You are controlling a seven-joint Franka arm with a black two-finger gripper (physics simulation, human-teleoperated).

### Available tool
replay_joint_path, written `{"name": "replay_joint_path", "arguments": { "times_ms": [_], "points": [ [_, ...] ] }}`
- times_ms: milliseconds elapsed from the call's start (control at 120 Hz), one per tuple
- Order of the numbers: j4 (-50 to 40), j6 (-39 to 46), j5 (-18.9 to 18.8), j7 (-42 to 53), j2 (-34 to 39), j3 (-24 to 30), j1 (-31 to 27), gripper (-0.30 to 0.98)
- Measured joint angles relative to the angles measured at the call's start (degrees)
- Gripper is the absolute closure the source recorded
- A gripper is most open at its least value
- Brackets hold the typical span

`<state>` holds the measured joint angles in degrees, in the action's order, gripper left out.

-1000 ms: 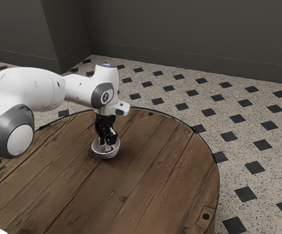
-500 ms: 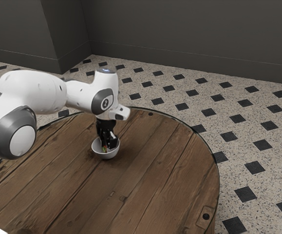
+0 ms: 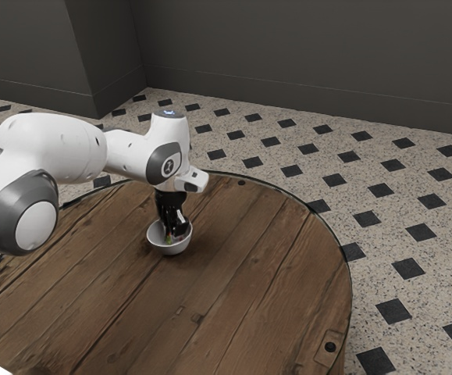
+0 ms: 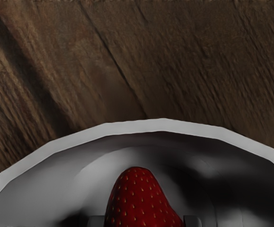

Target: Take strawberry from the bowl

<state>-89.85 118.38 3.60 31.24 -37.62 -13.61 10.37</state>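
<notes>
The gripper reaches down into the white bowl on the wooden table, its two fingers pressed against opposite sides of the red strawberry, which sits between them inside the bowl's rim.

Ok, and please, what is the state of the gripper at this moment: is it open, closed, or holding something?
Gripper: closed on the strawberry, one finger against each side, down inside the bowl.
</notes>
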Motion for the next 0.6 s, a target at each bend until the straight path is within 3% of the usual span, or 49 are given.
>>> {"name": "replay_joint_path", "arguments": {
  "times_ms": [417,600],
  "points": [
    [-0.01,-2.84,-1.73,-1.44,9.23,1.83,2.45,0.76],
    [0.41,-2.98,-1.49,-2.62,7.52,5.21,5.96,0.79]
  ]
}}
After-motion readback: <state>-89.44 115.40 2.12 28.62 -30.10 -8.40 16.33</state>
